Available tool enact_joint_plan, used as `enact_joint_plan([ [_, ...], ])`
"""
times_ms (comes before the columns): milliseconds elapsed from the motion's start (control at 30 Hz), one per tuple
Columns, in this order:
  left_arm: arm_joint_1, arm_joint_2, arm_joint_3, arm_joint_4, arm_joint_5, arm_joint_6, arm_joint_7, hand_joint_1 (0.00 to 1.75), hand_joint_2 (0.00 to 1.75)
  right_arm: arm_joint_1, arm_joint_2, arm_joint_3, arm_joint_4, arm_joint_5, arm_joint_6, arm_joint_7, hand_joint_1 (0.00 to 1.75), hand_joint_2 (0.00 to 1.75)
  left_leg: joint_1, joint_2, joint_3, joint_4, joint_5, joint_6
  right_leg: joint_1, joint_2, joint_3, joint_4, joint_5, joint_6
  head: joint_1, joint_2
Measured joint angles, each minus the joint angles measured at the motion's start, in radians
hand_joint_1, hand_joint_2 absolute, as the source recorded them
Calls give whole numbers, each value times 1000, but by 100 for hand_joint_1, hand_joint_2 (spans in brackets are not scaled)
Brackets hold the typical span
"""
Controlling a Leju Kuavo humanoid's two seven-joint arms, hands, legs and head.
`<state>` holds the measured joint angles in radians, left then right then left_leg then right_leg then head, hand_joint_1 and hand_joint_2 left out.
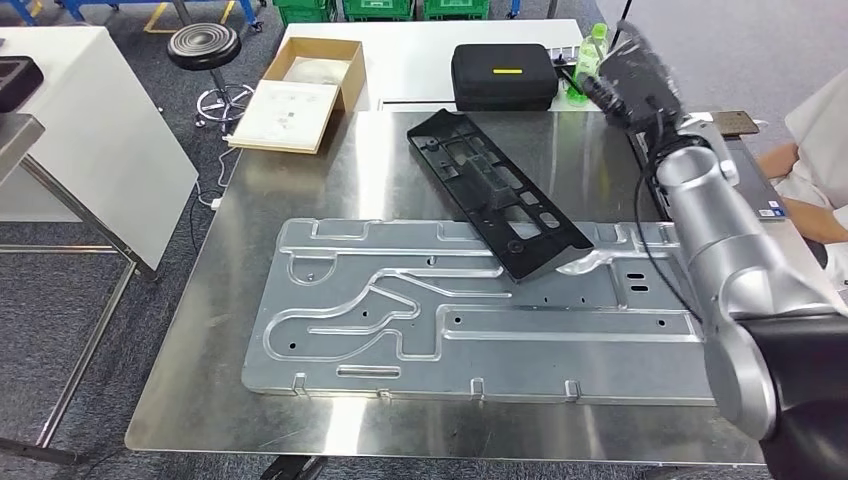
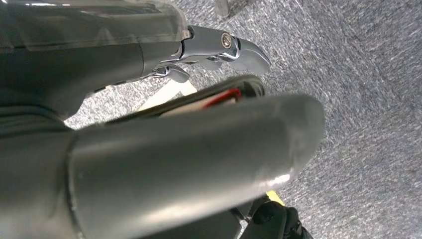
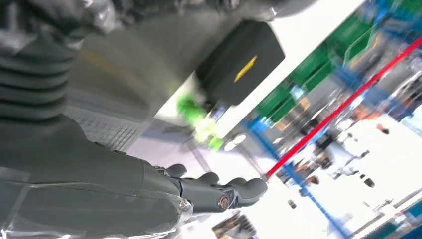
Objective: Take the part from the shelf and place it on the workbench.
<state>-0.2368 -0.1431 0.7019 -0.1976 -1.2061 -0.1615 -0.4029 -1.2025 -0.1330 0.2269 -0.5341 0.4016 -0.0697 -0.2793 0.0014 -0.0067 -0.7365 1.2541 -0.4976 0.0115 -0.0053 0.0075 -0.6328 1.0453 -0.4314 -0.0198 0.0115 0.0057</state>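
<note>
The black plastic part (image 1: 495, 190), long and full of cut-outs, lies slantwise on the steel workbench (image 1: 290, 200), its near end resting on a large stamped metal panel (image 1: 400, 320). My right arm reaches up along the bench's right side. My right hand (image 1: 632, 68) hovers blurred above the far right corner, well clear of the part. In the right wrist view that hand (image 3: 214, 191) has its fingers stretched out and holds nothing. My left hand (image 2: 209, 50) hangs over grey carpet, fingers loosely apart and empty.
Behind the bench a white table carries a black zip case (image 1: 504, 75), a green bottle (image 1: 590, 55) and an open cardboard box (image 1: 305, 90). A stool (image 1: 205, 45) stands at the back left. A person's sleeve and hand (image 1: 810, 160) are at the right edge.
</note>
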Motion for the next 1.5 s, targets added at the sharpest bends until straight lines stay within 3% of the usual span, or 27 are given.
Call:
enact_joint_plan([
  [67, 0, 0, 0, 0, 0, 1, 0, 0, 0, 32, 14, 1, -60, 4, -10, 0, 0, 0, -7, 0, 63, -130, 58, 14, 3, -1, 0, 1, -1, 1, 0, 0],
  [133, -1, 0, 0, 0, 1, 1, 0, 0, 0, 47, 20, 1, -98, 5, -13, 2, 0, 0, -14, 1, 102, -211, 80, 22, 4, -4, -2, 1, -3, 6, 0, 0],
  [267, 3, 0, 0, 0, 1, 2, 1, 0, 0, 72, 22, 1, -150, 15, -38, -16, 0, 0, -12, 0, 112, -238, 89, 31, 1, -8, -4, 10, -14, 24, 0, 0],
  [333, 2, 0, 0, 0, 0, 5, 2, 0, 0, 98, 27, 1, -199, 44, -86, -47, 0, 0, -9, 1, 118, -250, 96, 38, 1, -7, -36, 84, -62, 32, 1, 0],
  [400, 3, 0, 0, 0, 0, 7, 3, 0, 0, 157, 40, 5, -287, 95, -144, -55, 0, 0, -9, 1, 120, -251, 95, 41, -2, -7, -90, 202, -118, 38, 1, 0],
  [433, 5, 0, 0, 0, -1, 9, 5, 0, 0, 197, 50, 12, -342, 128, -171, -47, 0, 0, -8, 0, 121, -250, 94, 41, -5, -7, -109, 241, -127, 40, 1, 0],
  [467, 7, 0, 0, 0, -1, 10, 6, 0, 0, 236, 61, 24, -399, 163, -197, -36, 0, 0, -8, -4, 121, -248, 93, 40, -8, -7, -113, 248, -119, 43, 1, 0],
  [500, 9, 0, 0, 0, -2, 11, 7, 0, 0, 272, 73, 39, -456, 199, -223, -24, 0, 0, -7, -7, 121, -245, 91, 38, -12, -6, -100, 218, -95, 45, 1, 0],
  [567, 8, -1, 0, 0, -3, 13, 8, 0, 0, 327, 95, 81, -561, 274, -280, -2, 0, 0, -5, -17, 118, -236, 84, 28, -21, 16, -39, 98, -38, 49, 1, 0],
  [633, 5, -2, 0, 0, -5, 14, 11, 0, 0, 369, 110, 124, -647, 343, -330, 20, 0, 0, -3, -28, 111, -225, 79, 16, -23, 39, 2, 18, -18, 46, 1, 0],
  [667, 4, -2, 0, 0, -7, 14, 12, 0, 0, 390, 115, 141, -682, 371, -347, 30, 0, 0, -2, -36, 107, -223, 79, 11, -20, 41, 6, 10, -23, 41, 1, 0],
  [733, 5, -3, 0, 0, -8, 14, 14, 0, 0, 427, 124, 170, -736, 410, -366, 45, 0, 0, 3, -52, 104, -223, 81, 0, -15, 22, 9, 6, -21, 27, 1, 0],
  [800, 9, -3, 0, 0, -9, 13, 16, 0, 0, 447, 135, 193, -775, 430, -375, 54, 0, 0, 5, -45, 90, -194, 59, -10, -15, 4, 13, 0, -18, 12, 0, 0],
  [900, 11, -3, 0, 0, -10, 11, 17, 0, 0, 464, 144, 217, -818, 442, -383, 59, 0, 0, 8, -15, 15, -29, -25, -20, -12, -23, 16, -4, -18, 0, -1, 0],
  [967, 14, -3, 0, 0, -12, 10, 17, 0, 0, 475, 145, 227, -833, 447, -384, 60, 0, 0, 9, -8, -20, 44, -43, -22, -8, -42, 16, -4, -20, -2, -1, 0],
  [1000, 15, -3, 0, 0, -13, 10, 17, 0, 0, 478, 145, 231, -839, 449, -384, 60, 0, 0, 10, -5, -12, 29, -26, -21, -7, -52, 17, -3, -21, -2, -1, 0],
  [1033, 17, -3, 0, 0, -13, 10, 17, 0, 0, 479, 145, 235, -846, 449, -384, 60, 0, 0, 9, 3, 14, -21, 4, -19, -6, -61, 18, -3, -22, -1, -1, 0],
  [1100, 15, -3, 0, 0, -14, 10, 17, 0, 0, 477, 145, 239, -859, 451, -384, 60, 0, 0, 3, 50, 80, -150, 53, -12, -4, -78, 23, -4, -25, 3, -1, 0],
  [1167, 11, -3, 0, 0, -15, 10, 17, 0, 0, 474, 145, 241, -868, 452, -384, 60, 0, 87, -9, 99, 111, -216, 65, 1, 2, -93, 26, -5, -27, 11, -1, 0],
  [1200, 10, -3, 0, 0, -16, 10, 17, 0, 0, 473, 145, 241, -871, 453, -384, 60, 0, 131, -15, 106, 111, -220, 64, 8, 5, -102, 28, -6, -28, 16, -1, 0],
  [1233, 9, -3, 0, 0, -16, 10, 17, 0, 0, 472, 145, 243, -874, 455, -384, 61, 0, 175, -16, 97, 110, -223, 68, 14, 7, -113, 30, -6, -30, 21, 0, 0],
  [1267, 9, -3, 0, 0, -16, 10, 17, 0, 0, 472, 144, 244, -877, 456, -384, 61, 0, 175, -15, 82, 111, -225, 70, 21, 6, -122, 33, -7, -33, 26, 0, 0],
  [1333, 9, -3, 0, 0, -17, 10, 16, 0, 0, 469, 145, 247, -884, 459, -383, 62, 0, 175, -12, 57, 116, -231, 76, 33, 1, -96, 25, 24, -60, 35, 0, 0],
  [1400, 6, -4, 0, 0, -17, 10, 16, 0, 0, 467, 144, 247, -888, 460, -383, 62, 0, 175, -11, 31, 118, -234, 80, 42, -2, -40, -20, 126, -115, 39, 1, 0],
  [1433, 4, -4, -1, 0, -17, 10, 16, 0, 0, 467, 143, 247, -890, 460, -383, 63, 0, 175, -11, 16, 118, -234, 80, 45, -2, -25, -53, 191, -140, 38, 1, 0],
  [1467, 4, -4, -1, 0, -17, 9, 16, 0, 0, 468, 142, 247, -890, 460, -382, 64, 0, 175, -13, 1, 118, -234, 81, 47, 0, -16, -81, 240, -152, 36, 1, 0],
  [1500, 4, -4, -1, 0, -17, 9, 16, 0, 0, 469, 141, 247, -890, 460, -382, 64, 0, 175, -15, -16, 118, -233, 81, 47, 2, -11, -96, 261, -146, 33, 1, 0],
])
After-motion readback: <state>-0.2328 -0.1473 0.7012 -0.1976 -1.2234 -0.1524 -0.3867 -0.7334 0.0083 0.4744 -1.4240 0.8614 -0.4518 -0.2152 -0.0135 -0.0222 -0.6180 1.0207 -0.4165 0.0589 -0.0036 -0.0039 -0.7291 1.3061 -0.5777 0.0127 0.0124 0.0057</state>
